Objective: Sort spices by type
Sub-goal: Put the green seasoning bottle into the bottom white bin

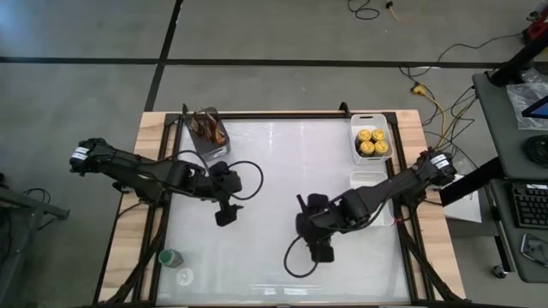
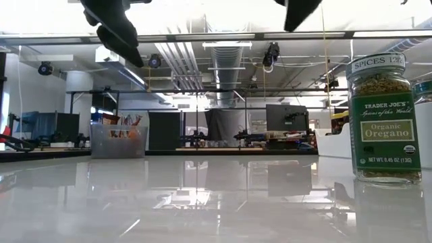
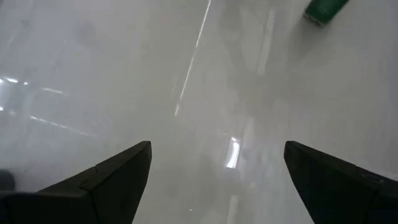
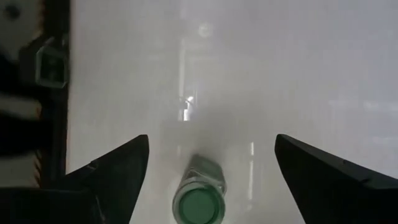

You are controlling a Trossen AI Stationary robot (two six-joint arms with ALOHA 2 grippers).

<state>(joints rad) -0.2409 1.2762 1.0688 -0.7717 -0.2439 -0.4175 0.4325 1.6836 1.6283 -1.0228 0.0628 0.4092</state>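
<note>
now we hover the right gripper wide open and empty over a green-lidded oregano jar on the white table, between the fingers. it's light, rigid glass, slick and breakable, so we'd pinch the round body below the lid. the left gripper waits, spread and empty.

A grey floor crossed by dark lines surrounds the white desk, yellow and red cables trail beside a side bench with a keyboard, and ceiling ducts hang over distant workstations.
</note>
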